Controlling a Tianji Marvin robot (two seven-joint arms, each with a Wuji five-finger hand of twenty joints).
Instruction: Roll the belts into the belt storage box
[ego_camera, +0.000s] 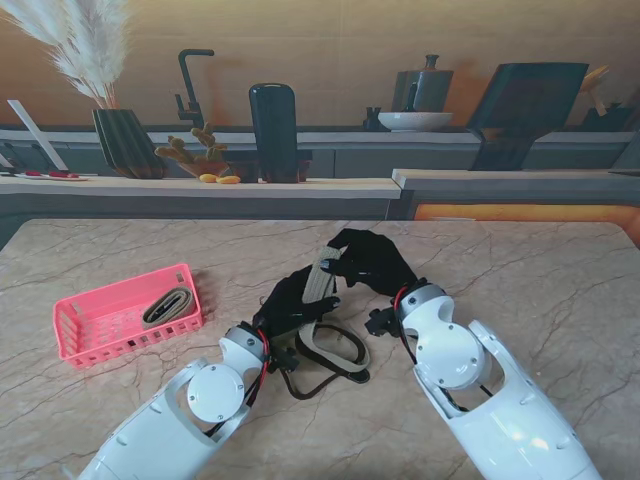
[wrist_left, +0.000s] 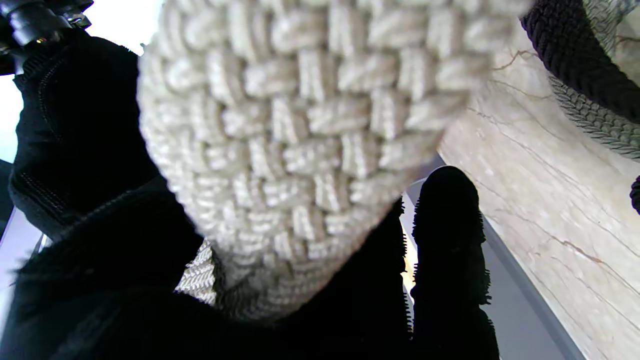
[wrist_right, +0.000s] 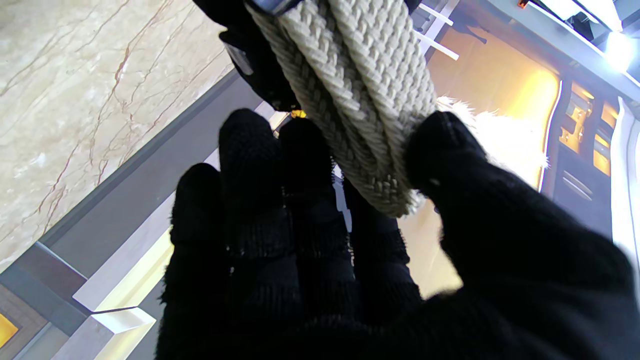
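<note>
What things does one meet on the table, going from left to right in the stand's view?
Pink storage box holding a rolled belt → left robot hand → woven beige belt held between the hands → right robot hand.

table (ego_camera: 560, 290): beige marble with brown veins
counter (ego_camera: 200, 187): pale ledge just beyond the table's far edge
vase (ego_camera: 128, 142): dark, ribbed, far left on the counter
pampas (ego_camera: 75, 40): white plumes rising from the vase
tap (ego_camera: 190, 85): black, right of the vase
dark block (ego_camera: 273, 130): tall, rounded top, mid counter
bowl (ego_camera: 414, 120): white, far right
pot (ego_camera: 425, 88): grey, lidded, behind the bowl
</note>
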